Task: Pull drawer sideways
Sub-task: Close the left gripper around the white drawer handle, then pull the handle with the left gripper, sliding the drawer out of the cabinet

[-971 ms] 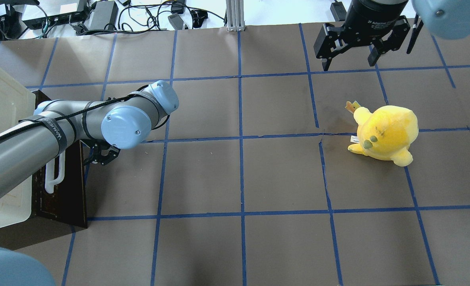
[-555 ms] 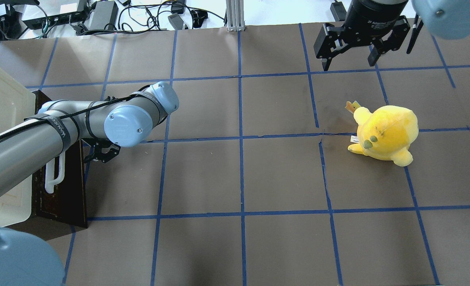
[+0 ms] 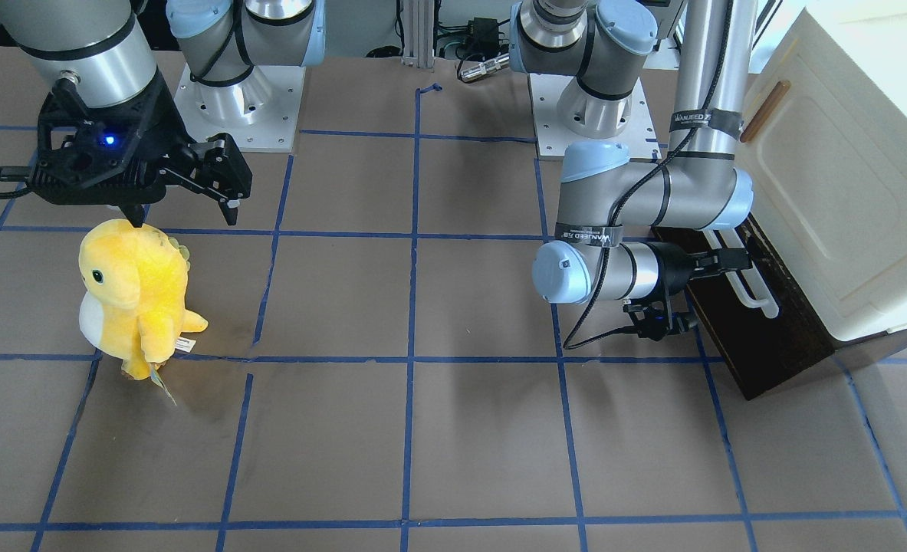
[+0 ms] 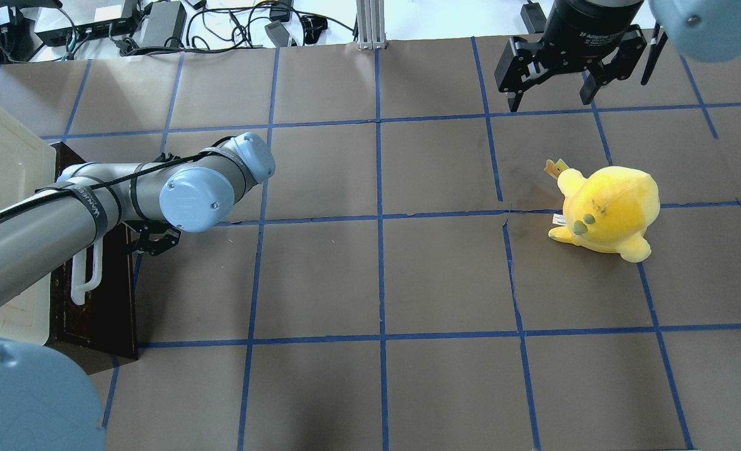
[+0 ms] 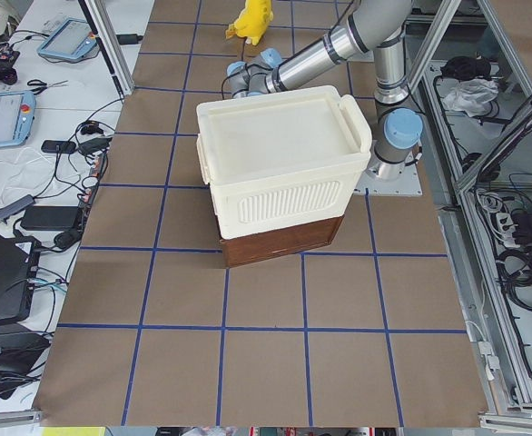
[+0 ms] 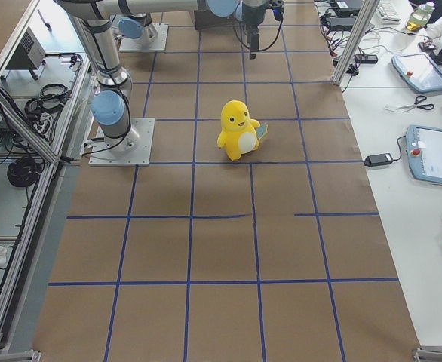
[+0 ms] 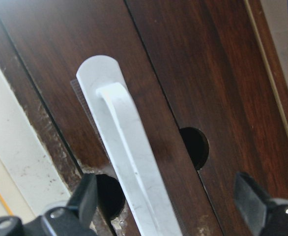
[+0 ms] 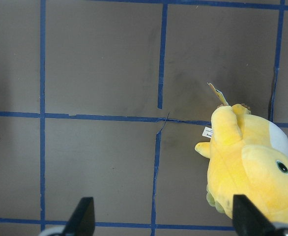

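Approach for grasp: left gripper (image 7: 167, 199), jaws apart, frames white bar handle (image 7: 124, 147) of drawer (image 7: 198, 69), at left edge of overhead view (beneath cream cabinet (image 4: 0, 163)). Centre bar, close fully, then pull straight out. Right gripper (image 4: 550, 100), also spread, hovers upper right.

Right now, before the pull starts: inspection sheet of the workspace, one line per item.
Surface: table covered in brown paper with a blue tape grid.
Job's things: drawer, dark brown wood, under the cream-white cabinet; white bar handle on its front. How far out it is, cannot tell.
Clutter: yellow plush toy, upright, far from the drawer.
Grippers: left gripper open, one finger on each side of the handle, not clamped. Right gripper open, empty, above the table beyond the toy.
Cables: black cable strapped along the left arm.
Surroundings: power bricks and leads past the far edge; teach pendants on the side bench.
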Robot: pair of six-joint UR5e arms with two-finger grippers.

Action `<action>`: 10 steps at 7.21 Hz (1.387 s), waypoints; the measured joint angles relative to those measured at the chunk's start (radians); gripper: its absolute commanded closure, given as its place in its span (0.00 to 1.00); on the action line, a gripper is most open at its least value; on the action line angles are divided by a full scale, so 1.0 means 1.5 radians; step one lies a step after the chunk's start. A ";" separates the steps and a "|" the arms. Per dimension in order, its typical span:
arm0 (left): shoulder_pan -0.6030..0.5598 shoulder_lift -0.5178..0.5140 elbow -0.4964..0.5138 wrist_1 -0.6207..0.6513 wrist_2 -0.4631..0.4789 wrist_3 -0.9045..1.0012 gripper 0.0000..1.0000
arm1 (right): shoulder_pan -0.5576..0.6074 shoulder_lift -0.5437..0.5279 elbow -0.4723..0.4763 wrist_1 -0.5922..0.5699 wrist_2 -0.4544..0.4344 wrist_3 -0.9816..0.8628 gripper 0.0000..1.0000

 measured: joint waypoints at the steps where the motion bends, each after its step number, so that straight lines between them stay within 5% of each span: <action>1: 0.000 0.000 -0.003 -0.002 0.001 0.003 0.64 | 0.000 0.000 0.000 0.000 0.000 0.000 0.00; 4: 0.000 0.002 -0.004 -0.005 0.001 0.011 1.00 | 0.000 0.000 0.000 0.000 0.000 0.000 0.00; 10: -0.003 0.012 0.002 -0.023 0.022 0.012 1.00 | 0.000 0.000 0.000 0.000 0.000 0.000 0.00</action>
